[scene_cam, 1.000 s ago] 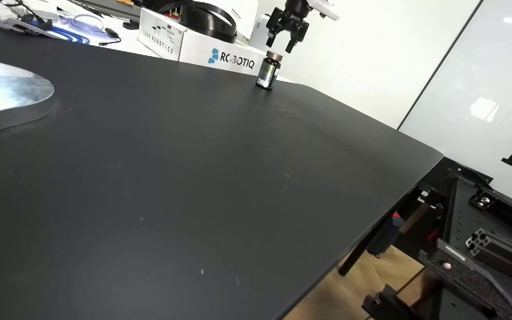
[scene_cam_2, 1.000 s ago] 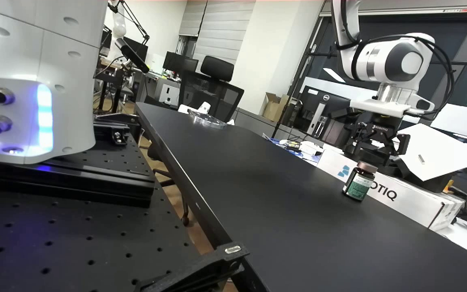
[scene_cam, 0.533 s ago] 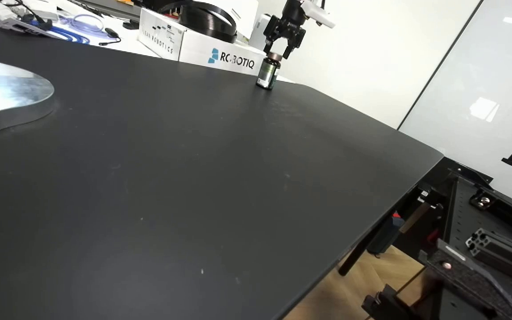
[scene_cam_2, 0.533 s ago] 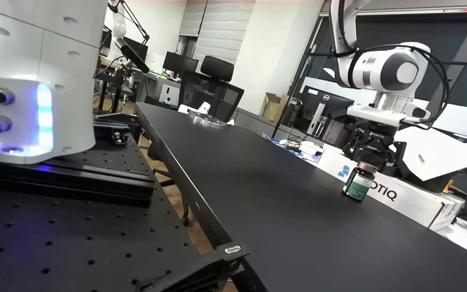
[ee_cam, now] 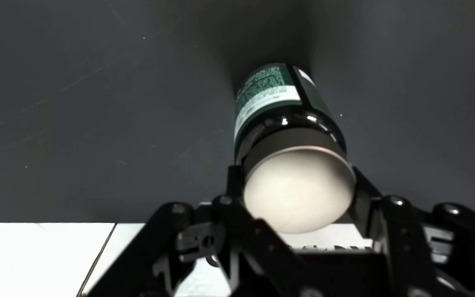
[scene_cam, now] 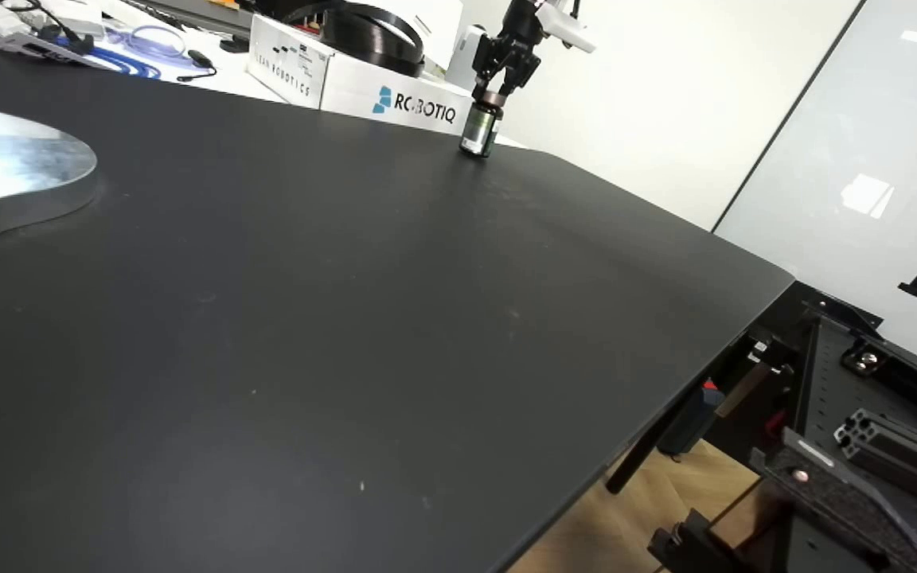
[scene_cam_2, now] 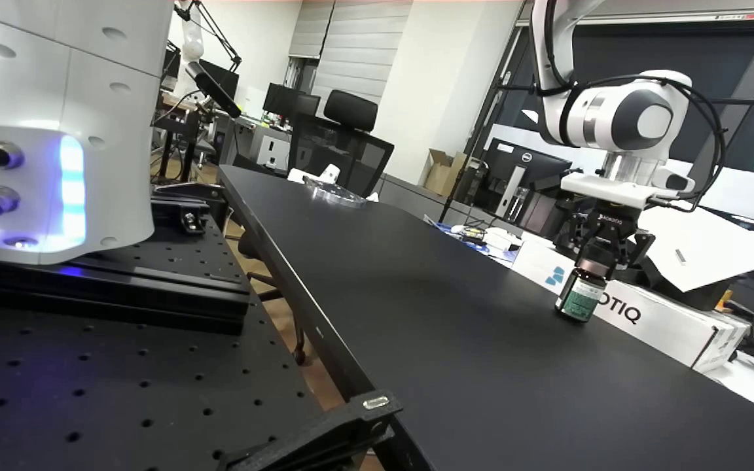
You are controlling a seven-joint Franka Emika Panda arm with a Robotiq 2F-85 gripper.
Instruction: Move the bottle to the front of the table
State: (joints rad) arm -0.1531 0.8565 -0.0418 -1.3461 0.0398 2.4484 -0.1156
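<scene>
In an exterior view, bottle [scene_cam: 480, 131] at twelve o'clock from centre, near edge of table [scene_cam: 347, 318]. Gripper [ee_cam: 297, 181] has jaws clenched on cap [ee_cam: 299, 189]. Probably light, stiff, slick-sided; cap looks best hold.

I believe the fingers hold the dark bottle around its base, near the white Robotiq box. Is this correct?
Not quite: the wrist view shows the fingers on both sides of the cap, not the base. The rest stands: the dark bottle is held near the white Robotiq box.
</scene>
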